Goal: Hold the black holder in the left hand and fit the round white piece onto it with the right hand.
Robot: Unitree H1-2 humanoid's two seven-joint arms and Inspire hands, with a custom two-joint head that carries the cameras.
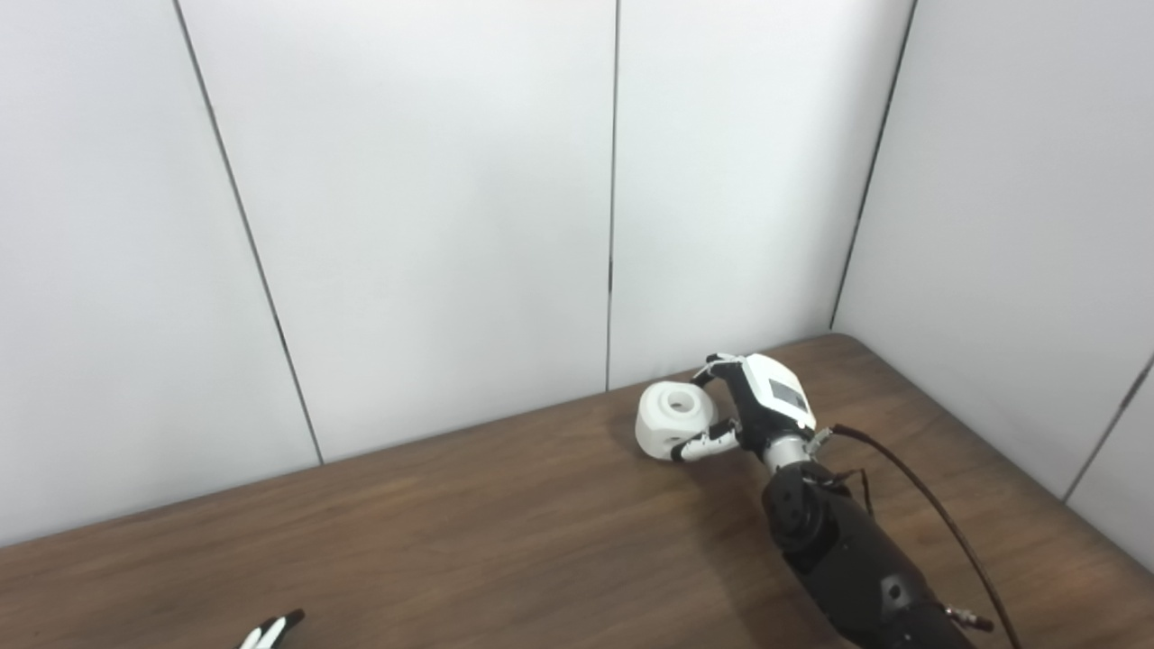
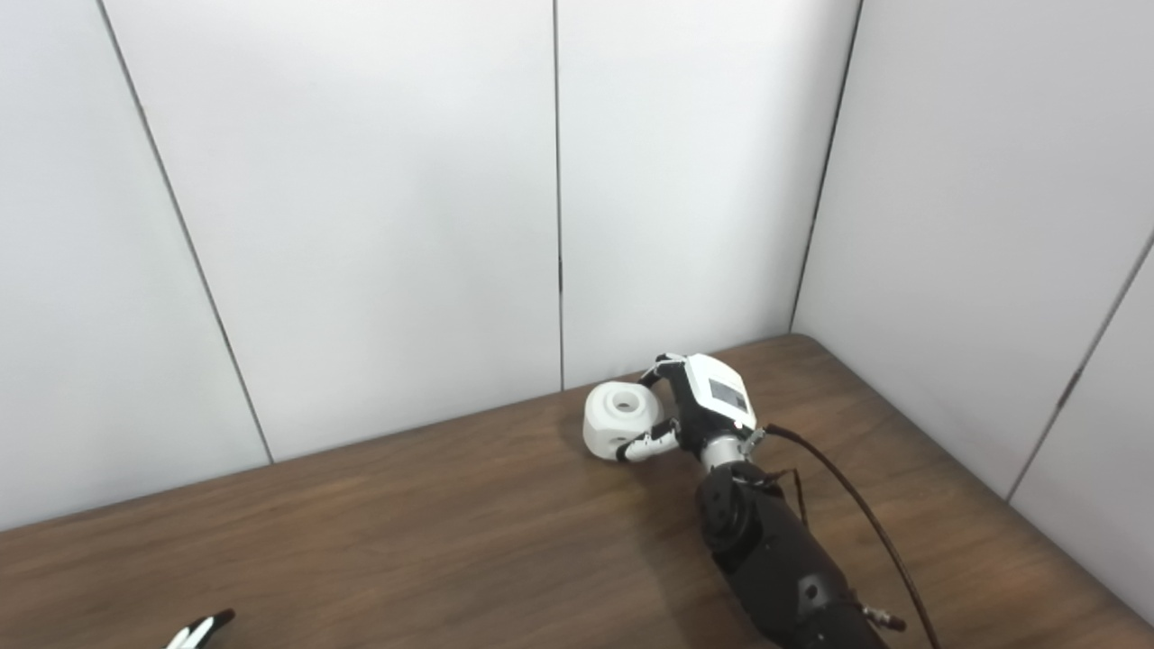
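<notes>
Right hand (image 1: 762,406) clasped round white piece (image 1: 672,419), fingers behind, thumb in front | piece resting on wooden table (image 1: 451,541), far side near wall panels (image 1: 433,225) | left hand (image 1: 270,631) fingertips only at bottom edge, state indeterminable

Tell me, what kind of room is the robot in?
Probably a robot test booth or lab corner. Plain white wall panels close in a bare wooden table, and the only item on it is a round white piece, with the robot's right hand around it.
</notes>
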